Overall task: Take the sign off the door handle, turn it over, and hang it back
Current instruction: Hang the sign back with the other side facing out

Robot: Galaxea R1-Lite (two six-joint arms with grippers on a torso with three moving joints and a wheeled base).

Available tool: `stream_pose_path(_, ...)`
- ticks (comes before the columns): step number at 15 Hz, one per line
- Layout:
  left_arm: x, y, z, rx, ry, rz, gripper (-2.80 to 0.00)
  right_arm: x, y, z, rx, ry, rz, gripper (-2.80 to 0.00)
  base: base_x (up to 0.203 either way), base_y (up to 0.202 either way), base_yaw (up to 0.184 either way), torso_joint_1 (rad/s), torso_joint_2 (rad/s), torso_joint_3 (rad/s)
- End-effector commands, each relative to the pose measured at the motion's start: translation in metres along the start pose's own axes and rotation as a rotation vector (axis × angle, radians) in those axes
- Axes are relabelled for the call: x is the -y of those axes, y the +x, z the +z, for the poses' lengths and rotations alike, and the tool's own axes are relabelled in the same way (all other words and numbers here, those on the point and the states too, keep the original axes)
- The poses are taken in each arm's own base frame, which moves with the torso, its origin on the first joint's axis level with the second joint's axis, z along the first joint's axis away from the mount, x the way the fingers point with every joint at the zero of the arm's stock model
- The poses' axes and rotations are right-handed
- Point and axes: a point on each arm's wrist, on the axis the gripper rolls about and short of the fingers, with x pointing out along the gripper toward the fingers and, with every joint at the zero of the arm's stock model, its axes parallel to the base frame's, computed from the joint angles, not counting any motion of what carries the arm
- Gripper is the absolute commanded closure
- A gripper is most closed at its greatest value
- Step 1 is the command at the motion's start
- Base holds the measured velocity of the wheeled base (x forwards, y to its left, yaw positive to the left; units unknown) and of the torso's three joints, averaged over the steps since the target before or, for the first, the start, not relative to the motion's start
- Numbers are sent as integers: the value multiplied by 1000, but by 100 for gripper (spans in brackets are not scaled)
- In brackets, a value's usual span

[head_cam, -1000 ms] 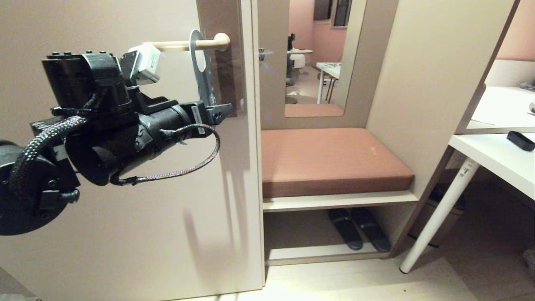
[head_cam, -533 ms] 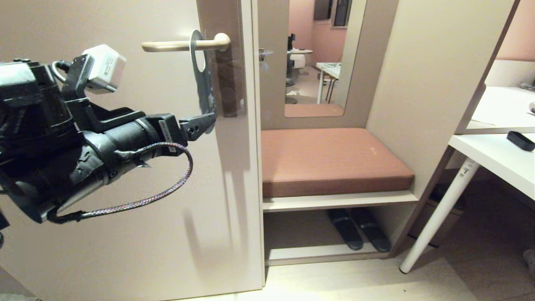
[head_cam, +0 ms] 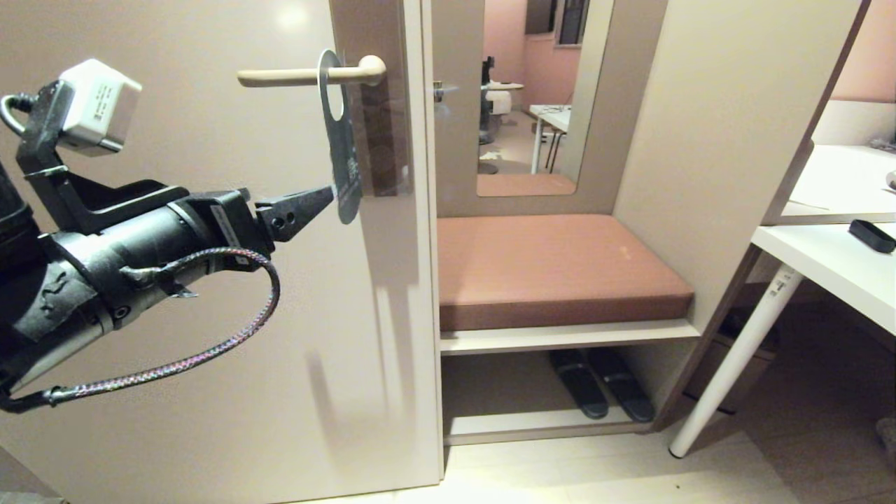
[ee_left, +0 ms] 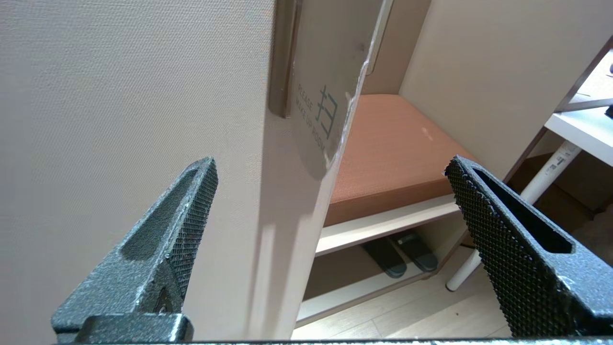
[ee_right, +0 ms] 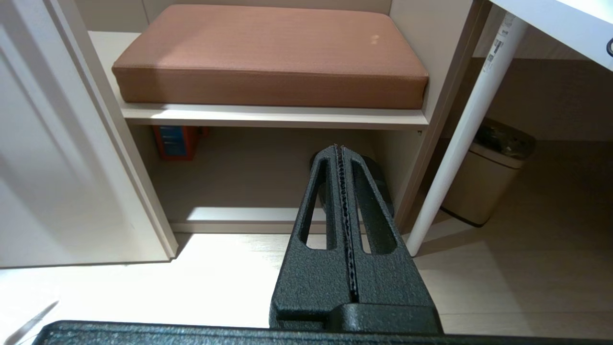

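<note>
- The door (head_cam: 210, 350) fills the space ahead of and beside our left claw (head_cam: 308, 203), with the tall brownish backplate (head_cam: 374, 105) up beyond the claw tips.
- The cushioned bench (head_cam: 560, 269) sits past the door edge, further out than the claw reaches, and has no part in the job.
- The door handle (head_cam: 301, 75), a cream lever lying level, runs above the left claw, its rounded free end back toward our arm.
- The sign (head_cam: 341, 140) hangs on that lever by its round hole, long axis straight down. Its lower end sits just ahead of the claw tips, apart from them, and in the wrist view the face toward us reads "MAKE UP ROOM" (ee_left: 318, 115).
- Our left claw is spread wide and holds nothing; the sign's lower edge lies forward of the gap and slightly up.
- We judge the sign is hung back and turned, so little is left for this arm here.
- Our right claw (ee_right: 342, 158) is pressed shut and empty, parked well above the floor, well away from the sign; the left is far nearer.
</note>
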Motion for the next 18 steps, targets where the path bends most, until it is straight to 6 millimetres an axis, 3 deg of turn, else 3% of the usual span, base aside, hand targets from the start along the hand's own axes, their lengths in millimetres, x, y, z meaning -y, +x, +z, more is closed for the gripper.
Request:
stream_pose_path(1,-1,-6,1,12,-2,-2,-280,0,0,0,0,0,0,0,0,0,0,0,0,0)
stream_pose_path(15,-3,-17,-6,-4,27,-6,-280,0,0,0,-1,0,0,0,0,0,0,0,0,0)
stream_pose_path(16,-3,-17,-6,-4,31,-7,0,0,0,0,-2,0,0,0,0,0,0,0,0,0)
stream_pose_path(18,-3,-17,-6,-4,31,-8,0,0,0,0,-1,0,0,0,0,0,0,0,0,0)
